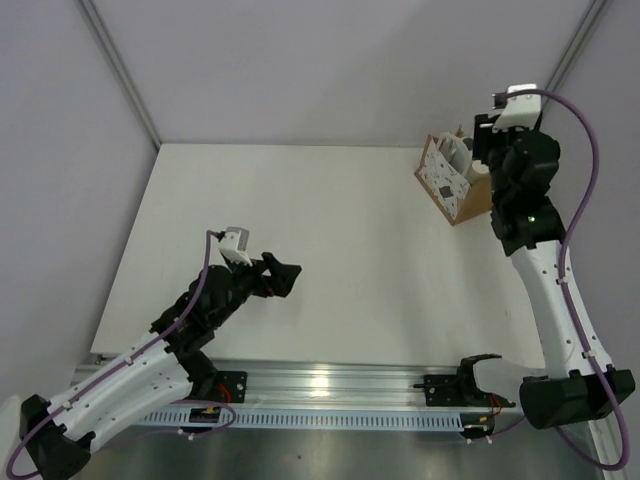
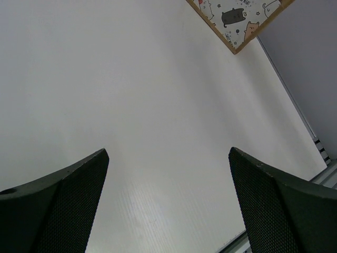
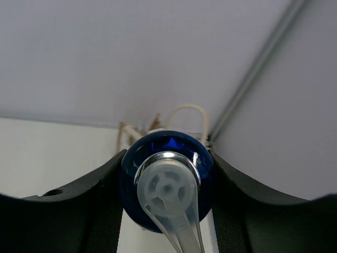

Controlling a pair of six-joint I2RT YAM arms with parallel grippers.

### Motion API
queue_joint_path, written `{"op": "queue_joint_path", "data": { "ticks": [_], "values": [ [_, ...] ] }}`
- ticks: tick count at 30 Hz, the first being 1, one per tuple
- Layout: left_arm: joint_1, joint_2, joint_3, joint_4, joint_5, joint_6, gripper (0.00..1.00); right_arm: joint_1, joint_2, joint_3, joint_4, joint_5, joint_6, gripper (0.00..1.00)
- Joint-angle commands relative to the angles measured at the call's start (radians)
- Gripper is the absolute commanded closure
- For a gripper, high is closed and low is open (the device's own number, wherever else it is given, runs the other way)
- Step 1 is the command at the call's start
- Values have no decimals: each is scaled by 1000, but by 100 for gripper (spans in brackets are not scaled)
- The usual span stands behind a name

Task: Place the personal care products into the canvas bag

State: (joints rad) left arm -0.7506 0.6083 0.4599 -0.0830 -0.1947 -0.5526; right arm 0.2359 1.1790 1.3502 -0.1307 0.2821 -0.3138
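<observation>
The canvas bag stands at the far right of the table, its white patterned panel facing left. It also shows in the left wrist view. My right gripper hovers at the bag's top and is shut on a bottle, of which only the blue-and-white cap shows. The white looped handles lie just beyond the cap. My left gripper is open and empty well above the table. The cream bottle is not clearly visible.
Grey walls enclose the white table, with a corner post close behind the bag. A metal rail runs along the near edge by the arm bases.
</observation>
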Motion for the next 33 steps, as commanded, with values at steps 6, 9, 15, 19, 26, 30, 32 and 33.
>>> {"op": "queue_joint_path", "data": {
  "ticks": [6, 9, 15, 19, 26, 30, 32, 33],
  "values": [
    [-1, 16, -7, 66, 125, -55, 1, -167, 80, 122, 114, 67, -7, 100],
    [-1, 22, -13, 77, 162, -72, 1, -198, 113, 121, 192, 49, -5, 100],
    [-1, 24, -21, 127, 276, -102, 1, -268, 220, 132, 247, 11, 50, 100],
    [-1, 2, -26, 126, 293, -113, 1, -273, 278, 73, 333, 19, 51, 100],
    [-1, -5, -52, 164, 319, -136, 1, -273, 375, 50, 410, -34, 97, 100],
    [-1, 13, -43, 163, 322, -138, 1, -264, 407, 40, 425, -83, 105, 100],
    [-1, 16, -46, 161, 316, -141, 1, -257, 419, 40, 424, -93, 105, 100],
    [-1, 16, -47, 161, 316, -141, 1, -257, 426, 35, 424, -103, 113, 100]
  ]
}}
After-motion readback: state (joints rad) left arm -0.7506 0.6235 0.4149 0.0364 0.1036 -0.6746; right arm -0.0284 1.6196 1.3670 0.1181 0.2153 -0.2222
